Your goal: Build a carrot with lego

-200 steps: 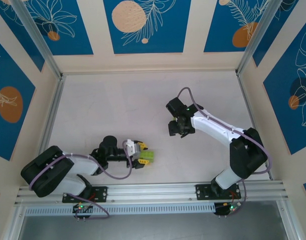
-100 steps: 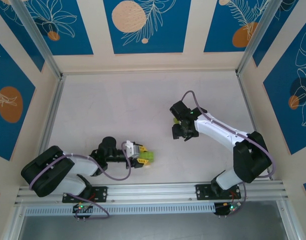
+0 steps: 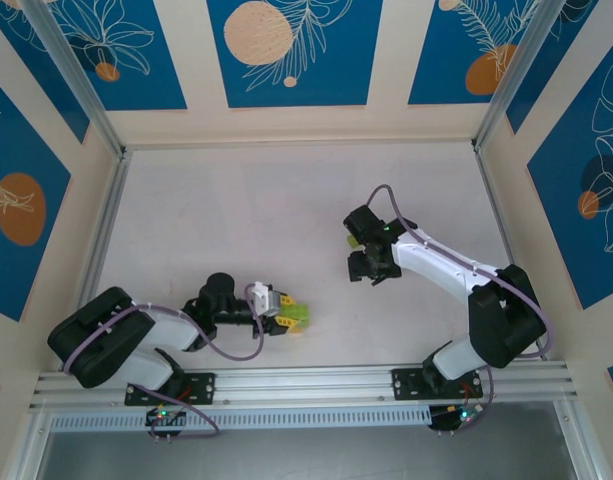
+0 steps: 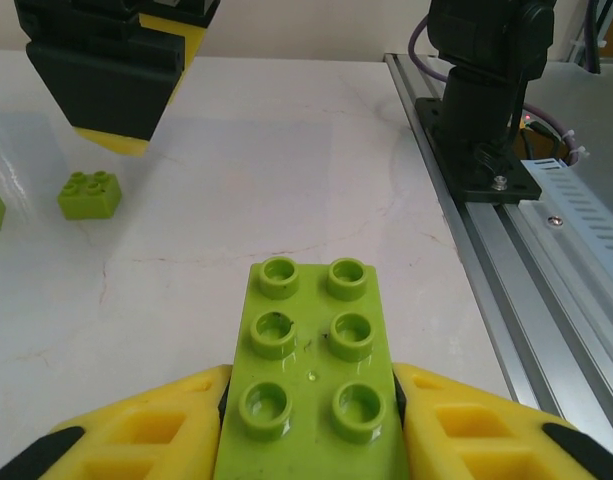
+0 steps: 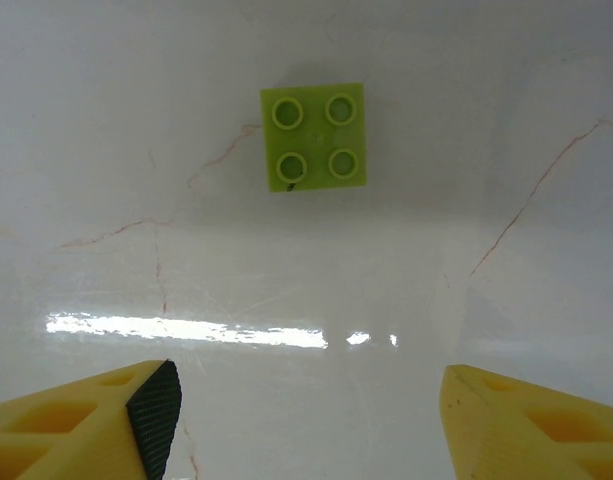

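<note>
Though half-parted a second ago, now grips the oblong green brick (image 4: 311, 340) at 6 o'clock of the table (image 3: 236, 220) in the clenched left gripper (image 4: 311, 385), so probably ready for joining, with the released right gripper (image 5: 306, 400) nudged toward 3 o'clock, square green brick (image 5: 314, 136) at its 12 o'clock.

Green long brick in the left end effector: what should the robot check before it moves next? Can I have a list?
1. Grip: the left end effector is shut on the oblong green brick: ok.
2. Brick pose: straight between the fingers, studs up: ok.
3. Brick lifted off the table: cannot tell.
4. Other arm ready: the right end effector is open: ok.
5. The square green brick sits between the right fingers: not ok, it lies ahead of them, apart.
</note>
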You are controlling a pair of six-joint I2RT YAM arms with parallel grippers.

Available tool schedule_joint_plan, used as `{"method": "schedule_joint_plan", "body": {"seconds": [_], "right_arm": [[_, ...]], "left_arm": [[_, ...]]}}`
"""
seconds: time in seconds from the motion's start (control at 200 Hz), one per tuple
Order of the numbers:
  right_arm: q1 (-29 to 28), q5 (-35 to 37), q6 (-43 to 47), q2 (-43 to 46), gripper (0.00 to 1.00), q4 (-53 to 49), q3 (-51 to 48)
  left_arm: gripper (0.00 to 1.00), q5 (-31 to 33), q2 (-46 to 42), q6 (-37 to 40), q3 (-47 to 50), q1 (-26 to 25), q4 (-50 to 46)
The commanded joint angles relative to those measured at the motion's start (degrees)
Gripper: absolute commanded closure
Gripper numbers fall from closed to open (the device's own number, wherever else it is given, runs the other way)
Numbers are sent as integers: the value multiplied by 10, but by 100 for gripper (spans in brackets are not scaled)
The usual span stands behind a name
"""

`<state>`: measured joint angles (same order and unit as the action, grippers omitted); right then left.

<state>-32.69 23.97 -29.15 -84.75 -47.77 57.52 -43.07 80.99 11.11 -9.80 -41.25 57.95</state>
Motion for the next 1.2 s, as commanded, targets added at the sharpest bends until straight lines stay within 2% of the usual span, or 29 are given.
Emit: {"method": "schedule_joint_plan", "body": {"seconds": [0.0,0.215,0.345,0.545,0.895,1.195], "right_arm": [[9,-15,3,-7,30,22,-14],[42,-29,56,-38,27,67,-11],[68,-66,77,-75,27,87,4],[72,-72,93,-135,30,112,24],[84,-83,111,-155,30,118,55],[90,-90,114,-170,42,116,65]], "left_arm": [[66,-20,6,13,-7,5,14],[71,-23,5,16,-11,5,7],[71,-24,1,17,-11,5,1],[72,-24,4,19,-14,5,-4],[72,-23,8,21,-21,5,-13],[73,-22,10,23,-25,5,-21]]}}
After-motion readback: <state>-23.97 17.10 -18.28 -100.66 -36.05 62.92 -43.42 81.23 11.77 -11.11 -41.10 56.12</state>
